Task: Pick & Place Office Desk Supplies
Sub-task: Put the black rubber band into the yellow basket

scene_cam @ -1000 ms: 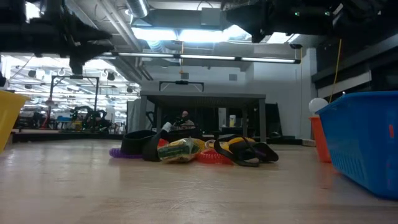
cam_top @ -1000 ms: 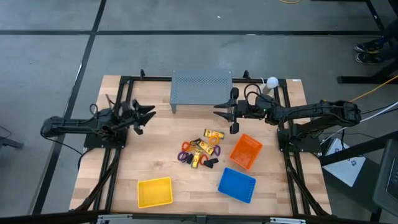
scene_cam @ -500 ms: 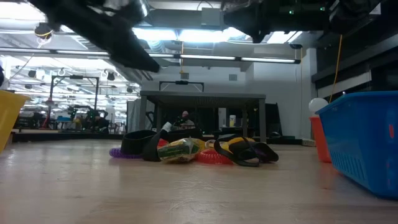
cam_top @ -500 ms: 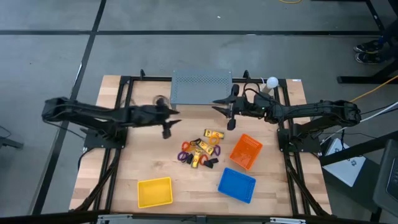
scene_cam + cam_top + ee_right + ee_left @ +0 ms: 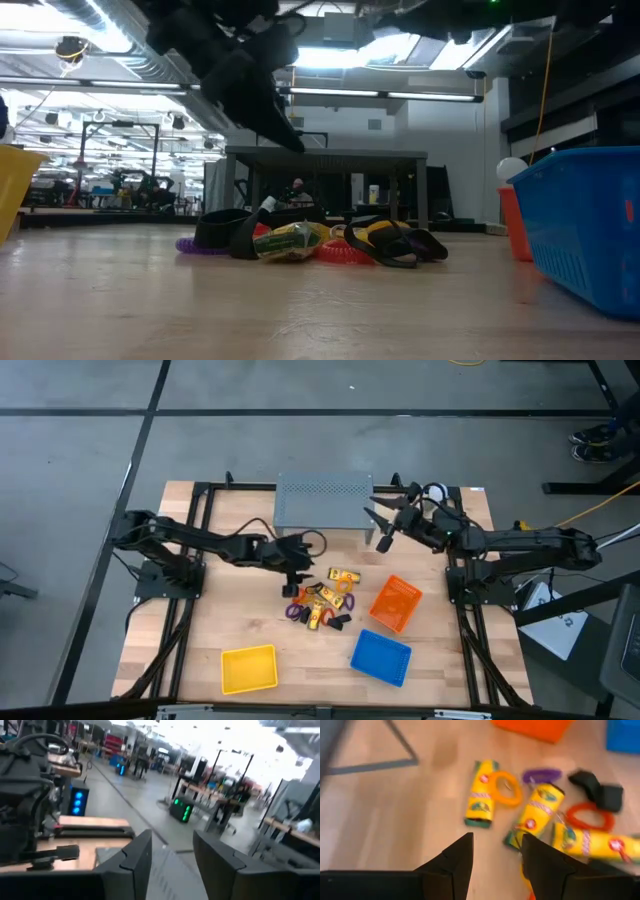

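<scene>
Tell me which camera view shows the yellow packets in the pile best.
The left wrist view: three yellow packets lie large and separate just past the open left gripper. The high view shows them tiny; the low view shows one edge-on among clips; the right wrist view shows none.

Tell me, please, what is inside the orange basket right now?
From above, the orange basket shows only its own mesh floor; no supplies lie in it. In the low view the blue basket covers most of it, so that view adds nothing.
</scene>
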Action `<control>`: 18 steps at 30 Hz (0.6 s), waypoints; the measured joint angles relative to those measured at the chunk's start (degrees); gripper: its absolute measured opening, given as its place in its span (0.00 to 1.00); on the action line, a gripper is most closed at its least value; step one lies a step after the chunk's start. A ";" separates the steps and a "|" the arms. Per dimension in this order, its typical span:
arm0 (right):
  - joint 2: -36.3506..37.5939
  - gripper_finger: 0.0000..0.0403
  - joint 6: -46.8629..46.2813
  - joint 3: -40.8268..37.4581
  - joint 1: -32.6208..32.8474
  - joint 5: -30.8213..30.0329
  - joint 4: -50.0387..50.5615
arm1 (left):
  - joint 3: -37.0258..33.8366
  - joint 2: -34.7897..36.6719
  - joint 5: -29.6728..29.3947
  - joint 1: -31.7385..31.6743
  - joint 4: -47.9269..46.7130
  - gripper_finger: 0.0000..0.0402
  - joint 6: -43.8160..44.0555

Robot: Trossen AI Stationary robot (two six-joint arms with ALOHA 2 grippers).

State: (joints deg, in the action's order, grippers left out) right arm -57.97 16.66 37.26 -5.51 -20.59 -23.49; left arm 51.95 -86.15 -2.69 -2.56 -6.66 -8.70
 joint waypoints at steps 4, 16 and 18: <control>0.93 0.41 -3.47 0.00 0.59 0.02 5.78 | 2.78 -4.26 0.46 0.12 -5.32 0.41 -2.97; 0.80 0.41 -4.04 -0.02 2.00 0.67 6.97 | 7.25 -11.82 1.23 0.56 -6.32 0.41 -4.07; 0.80 0.41 -4.02 -0.02 2.00 0.67 7.28 | 8.00 -11.78 2.79 0.58 -6.47 0.41 -3.37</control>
State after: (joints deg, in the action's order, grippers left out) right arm -57.17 12.64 37.23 -3.51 -19.92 -16.21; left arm 59.95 -97.93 0.11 -1.98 -13.13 -12.07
